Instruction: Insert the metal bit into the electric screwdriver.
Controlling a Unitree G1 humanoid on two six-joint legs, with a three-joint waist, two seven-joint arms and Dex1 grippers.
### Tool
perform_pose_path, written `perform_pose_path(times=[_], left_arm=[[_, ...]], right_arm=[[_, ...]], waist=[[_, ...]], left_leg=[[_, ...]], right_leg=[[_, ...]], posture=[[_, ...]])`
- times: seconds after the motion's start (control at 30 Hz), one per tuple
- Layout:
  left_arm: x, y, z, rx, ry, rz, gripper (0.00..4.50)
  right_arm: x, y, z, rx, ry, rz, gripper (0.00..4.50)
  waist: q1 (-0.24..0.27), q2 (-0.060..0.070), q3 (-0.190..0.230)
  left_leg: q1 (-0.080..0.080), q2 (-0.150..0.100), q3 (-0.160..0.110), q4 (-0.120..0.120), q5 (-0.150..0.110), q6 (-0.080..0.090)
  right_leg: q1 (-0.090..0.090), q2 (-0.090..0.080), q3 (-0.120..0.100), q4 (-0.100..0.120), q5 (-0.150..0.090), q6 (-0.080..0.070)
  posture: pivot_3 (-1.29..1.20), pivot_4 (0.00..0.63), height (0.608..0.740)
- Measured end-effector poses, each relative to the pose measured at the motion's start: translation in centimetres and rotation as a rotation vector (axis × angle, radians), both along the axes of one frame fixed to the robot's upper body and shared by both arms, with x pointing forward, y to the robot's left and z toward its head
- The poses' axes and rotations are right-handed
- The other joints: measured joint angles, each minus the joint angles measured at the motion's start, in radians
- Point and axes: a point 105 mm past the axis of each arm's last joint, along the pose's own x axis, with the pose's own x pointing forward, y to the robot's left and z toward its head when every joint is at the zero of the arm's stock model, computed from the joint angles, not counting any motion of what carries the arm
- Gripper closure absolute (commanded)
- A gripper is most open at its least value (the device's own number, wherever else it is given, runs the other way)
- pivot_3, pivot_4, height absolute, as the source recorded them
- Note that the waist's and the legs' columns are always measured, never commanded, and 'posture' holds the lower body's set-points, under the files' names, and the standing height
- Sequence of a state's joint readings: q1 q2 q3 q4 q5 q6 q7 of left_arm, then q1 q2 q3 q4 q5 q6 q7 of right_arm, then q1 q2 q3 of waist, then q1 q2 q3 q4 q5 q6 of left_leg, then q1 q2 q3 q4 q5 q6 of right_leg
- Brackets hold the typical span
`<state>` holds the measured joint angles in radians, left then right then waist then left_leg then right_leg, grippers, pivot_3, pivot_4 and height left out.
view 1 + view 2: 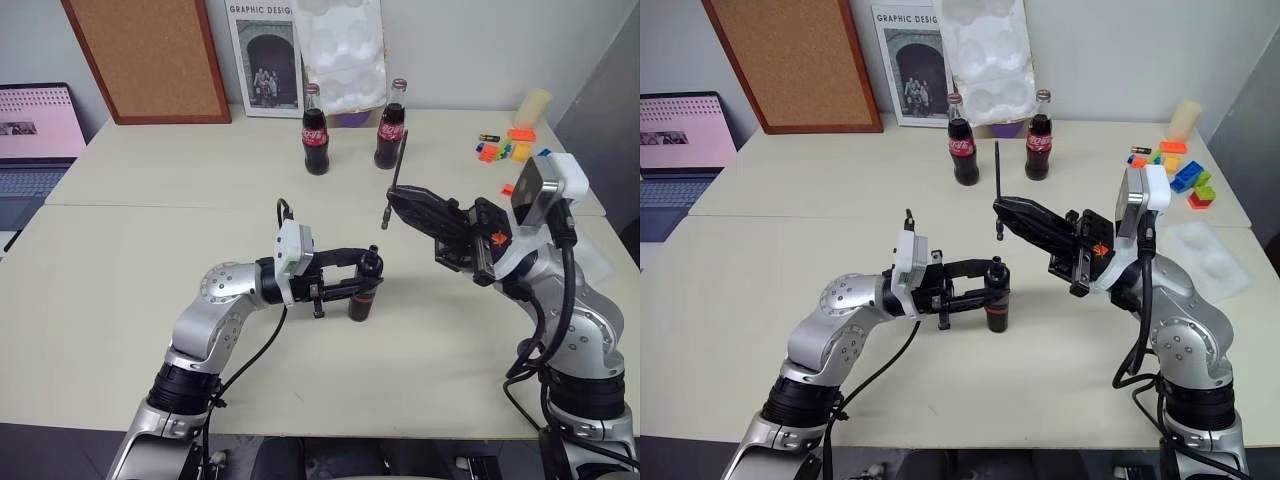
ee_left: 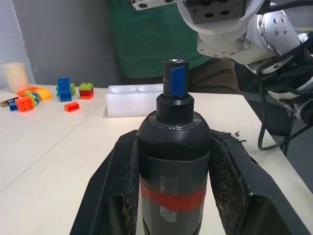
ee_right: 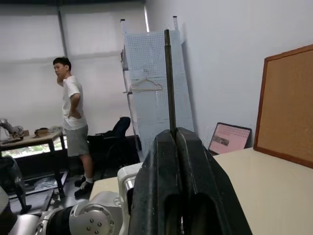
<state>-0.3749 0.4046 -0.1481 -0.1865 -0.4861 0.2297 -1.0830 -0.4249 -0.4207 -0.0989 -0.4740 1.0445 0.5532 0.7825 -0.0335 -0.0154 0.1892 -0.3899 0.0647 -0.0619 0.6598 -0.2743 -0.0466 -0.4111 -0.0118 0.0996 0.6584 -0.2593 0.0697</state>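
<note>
Screwdriver (image 1: 364, 292) stands clamped upright in the left gripper (image 1: 368, 283); right gripper (image 1: 398, 203), up and beyond it, pinches the metal bit (image 1: 395, 175) near-vertical.

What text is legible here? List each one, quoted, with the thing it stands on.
"GRAPHIC DESIGN", last letter partly cut off: heading of the poster leaning against the wall.
Red labels with white script on the two cola bottles: too small to read.
Laptop screen: its text is too blurred to read.
Nothing else bears readable text.
</note>
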Motion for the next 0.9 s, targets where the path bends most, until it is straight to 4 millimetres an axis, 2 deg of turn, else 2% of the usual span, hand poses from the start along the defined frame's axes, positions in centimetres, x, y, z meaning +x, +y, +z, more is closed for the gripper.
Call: perform_pose_path(times=[0.37, 0.9], left_arm=[[-0.3, 0.6, -0.3, -0.008, -0.025, 0.018, 2.88], [-0.2, 0.3, -0.2, -0.002, -0.029, 0.009, 2.88]], right_arm=[[0.0, 0.2, -0.3, -0.008, -0.002, 0.018, 4.50], [0.1, 1.7, -1.8, -0.059, -0.020, 0.050, 4.50]], waist=[[0.000, 0.000, 0.000], [0.000, 0.000, 0.000]], left_leg=[[0.000, 0.000, 0.000, 0.000, 0.000, 0.000], [0.000, 0.000, 0.000, 0.000, 0.000, 0.000]], right_leg=[[0.000, 0.000, 0.000, 0.000, 0.000, 0.001], [0.000, 0.000, 0.000, 0.000, 0.000, 0.001]], posture=[[0.00, 0.150, 0.740], [0.00, 0.150, 0.740]])
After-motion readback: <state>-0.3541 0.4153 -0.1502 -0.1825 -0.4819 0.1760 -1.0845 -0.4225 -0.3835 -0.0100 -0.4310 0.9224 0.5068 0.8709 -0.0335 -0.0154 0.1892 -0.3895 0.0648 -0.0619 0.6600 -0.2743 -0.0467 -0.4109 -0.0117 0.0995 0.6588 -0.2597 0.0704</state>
